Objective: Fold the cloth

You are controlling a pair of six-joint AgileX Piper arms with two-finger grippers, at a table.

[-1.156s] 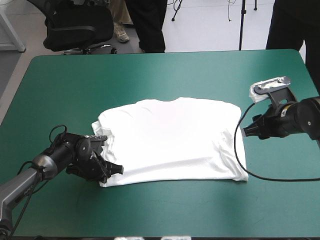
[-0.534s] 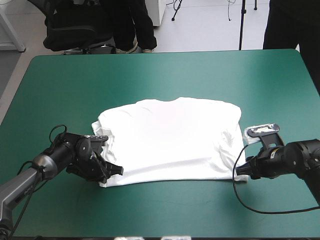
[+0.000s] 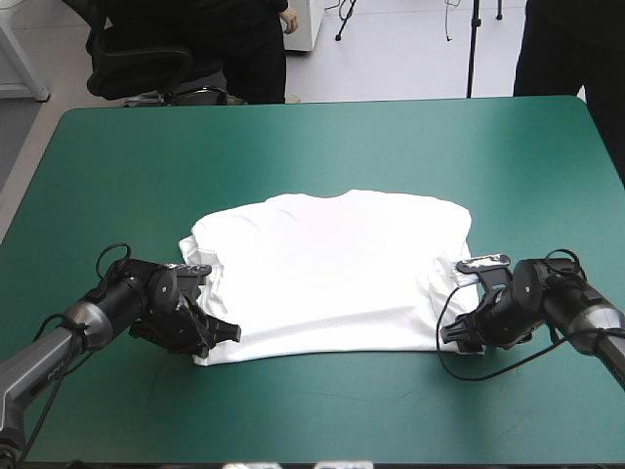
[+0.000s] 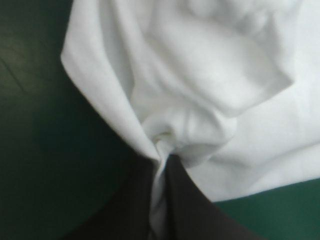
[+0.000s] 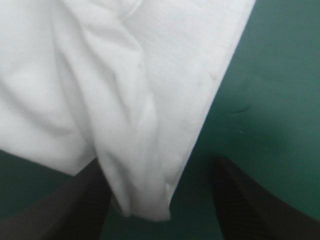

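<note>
My right gripper (image 3: 454, 335) has dropped to the near right corner of the T-shirt (image 3: 332, 264), which lies flat on the desk (image 3: 322, 137), fingers (image 5: 240, 200) apart astride the hem, so I'd close them fully on it to match the left gripper (image 3: 227, 332), already clamped on its corner.

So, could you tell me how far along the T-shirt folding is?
Done: the T-shirt lies spread flat on the table. In hand: the left gripper is shut on its near left corner; the right gripper stands open around the near right corner. Left: closing that gripper and the folding itself.
</note>
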